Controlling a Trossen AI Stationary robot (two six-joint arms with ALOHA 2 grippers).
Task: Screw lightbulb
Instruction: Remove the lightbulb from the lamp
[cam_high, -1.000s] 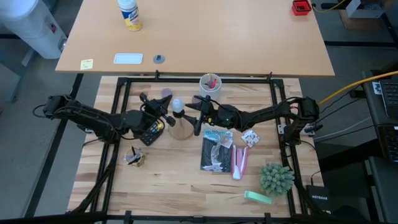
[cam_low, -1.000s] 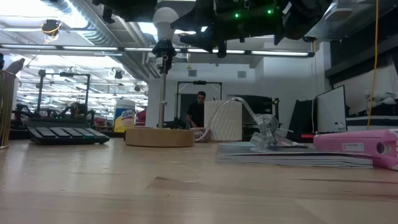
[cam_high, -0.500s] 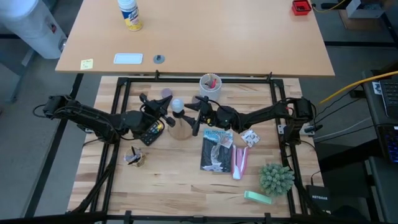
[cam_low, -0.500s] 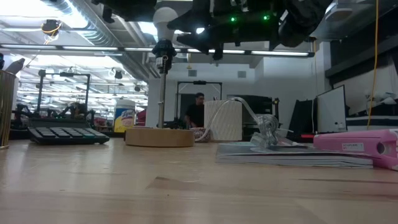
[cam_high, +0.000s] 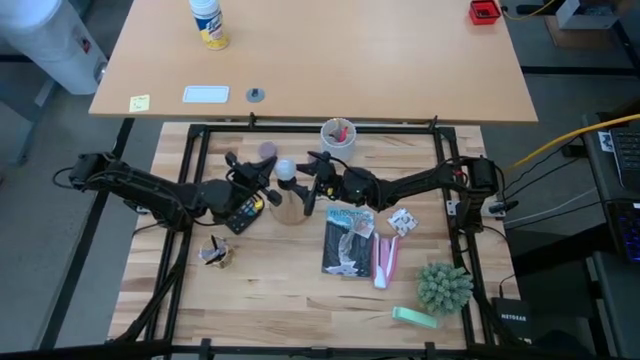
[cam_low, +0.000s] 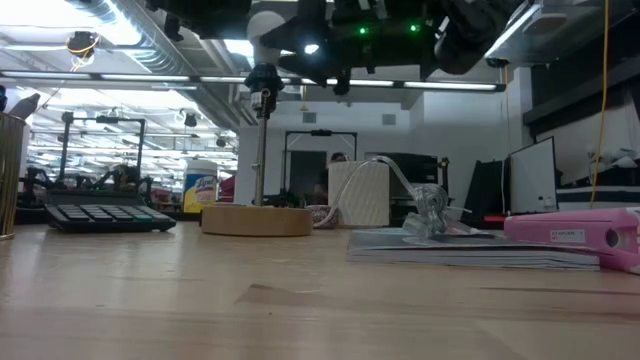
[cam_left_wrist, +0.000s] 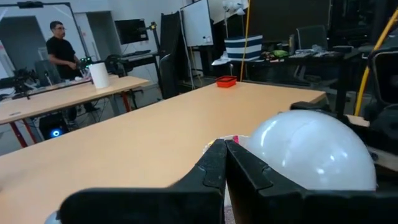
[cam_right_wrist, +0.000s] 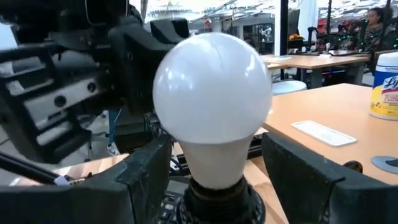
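Observation:
The white frosted lightbulb (cam_right_wrist: 211, 93) stands upright in the black socket (cam_right_wrist: 217, 199) on a thin post (cam_low: 262, 150) that rises from the round wooden disc (cam_high: 290, 210). My right gripper (cam_right_wrist: 214, 168) comes level from the table's right. It is open, with one finger on each side of the bulb's neck and a narrow gap showing on both sides. My left gripper (cam_left_wrist: 224, 155) comes level from the table's left, shut with nothing between its fingers. It sits close beside the bulb's globe (cam_left_wrist: 311, 149). My left gripper lies level with the outer side of one shut finger (cam_left_wrist: 249, 174) right next to the bulb's globe; I cannot tell whether it touches.
A white cup (cam_high: 337, 132) with red items stands behind the bulb. A calculator (cam_high: 243, 210) lies under the left arm and a gold wire cup nearer. A booklet (cam_high: 350, 240), a pink packet (cam_high: 387, 260) and a green plant (cam_high: 445, 285) lie to the right.
My right gripper has crept toward the table's left, still open, so that its fingers now reach past the bulb's sides. The bulb and its stand have stayed where they were.

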